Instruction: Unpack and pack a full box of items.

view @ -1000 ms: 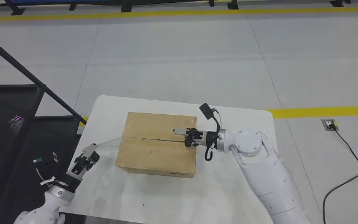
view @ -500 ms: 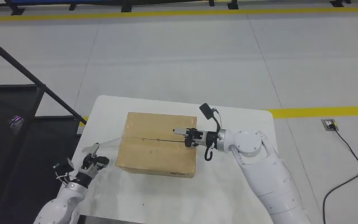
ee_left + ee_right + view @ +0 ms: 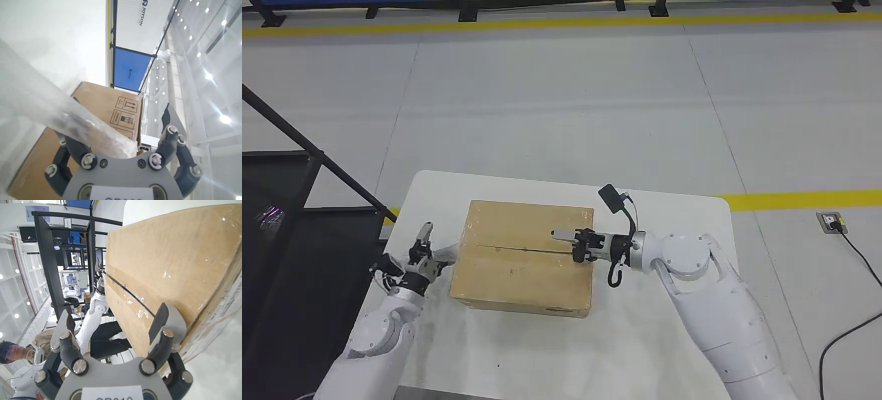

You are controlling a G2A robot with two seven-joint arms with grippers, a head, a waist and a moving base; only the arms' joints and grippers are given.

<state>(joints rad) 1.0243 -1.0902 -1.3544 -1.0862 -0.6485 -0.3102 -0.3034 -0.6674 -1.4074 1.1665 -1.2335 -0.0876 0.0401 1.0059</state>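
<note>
closed cardboard box (image 3: 522,270) on the white table (image 3: 662,340), contents hidden under its flaps.
right gripper (image 3: 562,238) sits over the top seam, jaws spread; left gripper (image 3: 424,242) by the box's left end, jaws spread, clear tape strip (image 3: 56,108) across one finger.

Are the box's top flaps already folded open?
No, both flaps of the cardboard box lie flat and meet at a seam.

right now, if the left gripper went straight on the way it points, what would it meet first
Probably the side of the box, dead ahead of the left gripper. A clear strip lies across the gripper, nearer than the box; depth is unclear.
</note>
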